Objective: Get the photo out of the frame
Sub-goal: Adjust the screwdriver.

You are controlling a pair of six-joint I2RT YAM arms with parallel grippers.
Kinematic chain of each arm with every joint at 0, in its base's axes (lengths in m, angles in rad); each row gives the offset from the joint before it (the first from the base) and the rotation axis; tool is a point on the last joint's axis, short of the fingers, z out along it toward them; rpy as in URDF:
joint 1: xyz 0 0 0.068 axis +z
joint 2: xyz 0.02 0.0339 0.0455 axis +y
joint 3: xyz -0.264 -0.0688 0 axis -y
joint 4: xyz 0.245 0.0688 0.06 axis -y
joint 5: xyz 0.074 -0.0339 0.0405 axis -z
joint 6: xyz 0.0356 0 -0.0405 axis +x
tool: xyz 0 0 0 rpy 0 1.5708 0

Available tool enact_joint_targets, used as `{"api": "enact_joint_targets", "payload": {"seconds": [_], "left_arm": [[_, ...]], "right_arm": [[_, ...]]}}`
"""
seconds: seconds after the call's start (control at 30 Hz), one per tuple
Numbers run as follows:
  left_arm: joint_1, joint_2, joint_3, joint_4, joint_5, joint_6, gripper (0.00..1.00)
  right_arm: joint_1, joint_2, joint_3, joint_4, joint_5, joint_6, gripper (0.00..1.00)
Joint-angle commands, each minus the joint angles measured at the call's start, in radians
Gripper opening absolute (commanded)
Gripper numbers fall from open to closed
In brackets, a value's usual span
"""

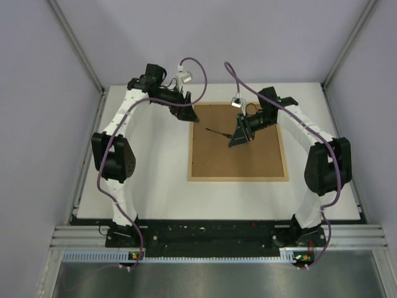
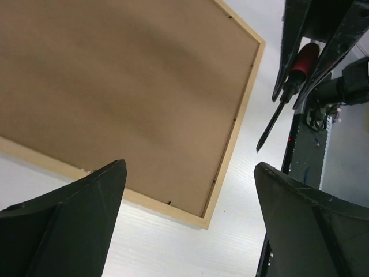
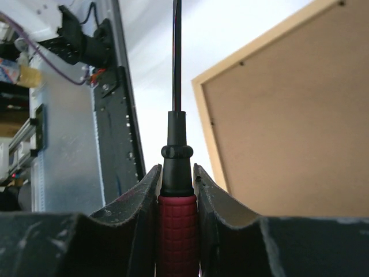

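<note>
The frame [image 1: 239, 179] lies face down on the white table, its thin pale rim around the brown backing board [image 1: 248, 155]. The photo is hidden beneath that board. My left gripper [image 1: 188, 116] hovers over the frame's far left corner, open and empty; in the left wrist view its fingers [image 2: 190, 167] straddle a frame corner [image 2: 230, 150]. My right gripper [image 1: 239, 138] hangs above the board's middle, shut on a red-handled screwdriver [image 3: 177, 231] whose black shaft [image 1: 217, 131] points left. The right wrist view shows the frame's rim [image 3: 207, 127] to the right of the shaft.
White table surface [image 1: 155, 180] surrounds the frame on the left and near sides. A black rail [image 1: 211, 231] runs along the near edge between the arm bases. Grey enclosure walls and metal posts [image 1: 77, 46] stand at the sides and back.
</note>
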Motion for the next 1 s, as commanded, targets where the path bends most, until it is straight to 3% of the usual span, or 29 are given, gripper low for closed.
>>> {"api": "enact_joint_targets", "payload": {"seconds": [0.0,0.2,0.4,0.83,0.97], "left_arm": [[-0.069,0.02,0.06,-0.094,0.135,0.144,0.98],[-0.135,0.029,0.051,-0.241,0.178,0.279,0.98],[-0.15,0.046,0.05,-0.274,0.216,0.287,0.91],[-0.164,0.089,0.099,-0.283,0.233,0.258,0.65],[-0.172,0.096,0.109,-0.281,0.236,0.252,0.53]], "right_arm": [[0.04,-0.009,0.027,-0.047,-0.123,-0.085,0.0],[0.043,0.003,0.039,-0.05,-0.129,-0.088,0.0],[0.043,0.008,0.033,-0.05,-0.122,-0.103,0.0],[0.047,0.002,0.028,-0.053,-0.106,-0.109,0.0],[0.055,-0.001,0.028,-0.053,-0.086,-0.112,0.0]]}}
